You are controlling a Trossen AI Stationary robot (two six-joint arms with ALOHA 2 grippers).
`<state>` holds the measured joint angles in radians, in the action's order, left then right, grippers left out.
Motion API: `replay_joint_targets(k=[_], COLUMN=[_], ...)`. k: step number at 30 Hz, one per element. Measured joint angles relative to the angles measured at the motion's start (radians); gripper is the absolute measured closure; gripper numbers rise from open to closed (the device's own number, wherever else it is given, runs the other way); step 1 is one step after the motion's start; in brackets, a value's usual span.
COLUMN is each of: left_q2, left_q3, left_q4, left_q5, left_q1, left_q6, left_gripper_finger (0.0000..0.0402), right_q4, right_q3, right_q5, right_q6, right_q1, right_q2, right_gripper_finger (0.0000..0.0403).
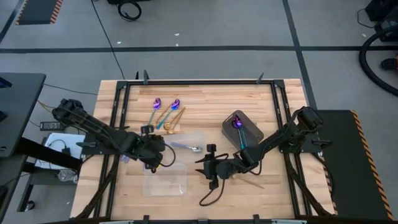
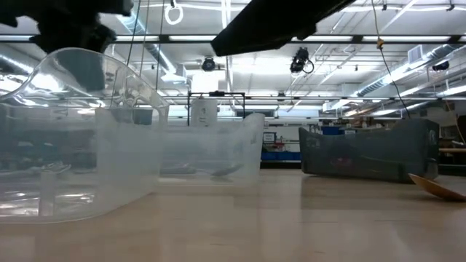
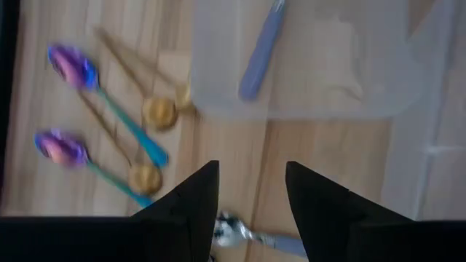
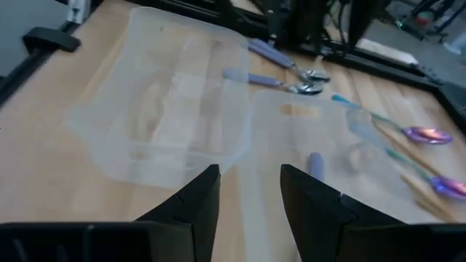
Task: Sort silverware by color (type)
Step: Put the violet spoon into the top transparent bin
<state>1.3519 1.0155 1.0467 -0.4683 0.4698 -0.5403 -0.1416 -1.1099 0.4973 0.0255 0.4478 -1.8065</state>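
My left gripper (image 3: 251,211) hangs with jaws parted and empty well above a silver spoon (image 3: 255,234) at the bottom centre of my left wrist frame. My right gripper (image 4: 246,196), also released, moves near the clear plastic tray (image 4: 167,109). Purple and gold spoons (image 1: 165,113) lie at upper centre. They look light, stiff and slick; I'd pinch the slim handle mid-length.
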Motion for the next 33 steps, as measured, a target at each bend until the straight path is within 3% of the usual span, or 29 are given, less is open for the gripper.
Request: replay_joint_targets(k=[5, 11, 16, 26, 33], left_q2=[-0.028, -0.027, -0.026, -0.026, -0.026], left_q3=[-0.045, -0.088, -0.165, -0.280, -0.322], left_q4=[0.045, 0.126, 0.124, 0.090, 0.071], left_q5=[0.016, 0.094, 0.157, 0.297, 0.418], left_q1=[0.031, 0.034, 0.034, 0.030, 0.027], left_q6=[-0.180, -0.393, -0.530, -0.689, -0.763], left_gripper_finger=[0.0235, 0.0235, 0.0235, 0.0235, 0.0235], right_q4=[-0.024, -0.068, -0.069, -0.115, -0.130], right_q3=[0.000, 0.000, 0.000, 0.000, 0.000], right_q5=[-0.013, -0.165, -0.212, -0.310, -0.323], right_q6=[0.058, 0.088, 0.092, 0.109, 0.101], right_q1=[-0.052, -0.111, -0.142, -0.174, -0.176], right_q2=[0.000, 0.000, -0.008, -0.042, -0.041], right_gripper_finger=[0.0247, 0.0247, 0.0247, 0.0247, 0.0247])
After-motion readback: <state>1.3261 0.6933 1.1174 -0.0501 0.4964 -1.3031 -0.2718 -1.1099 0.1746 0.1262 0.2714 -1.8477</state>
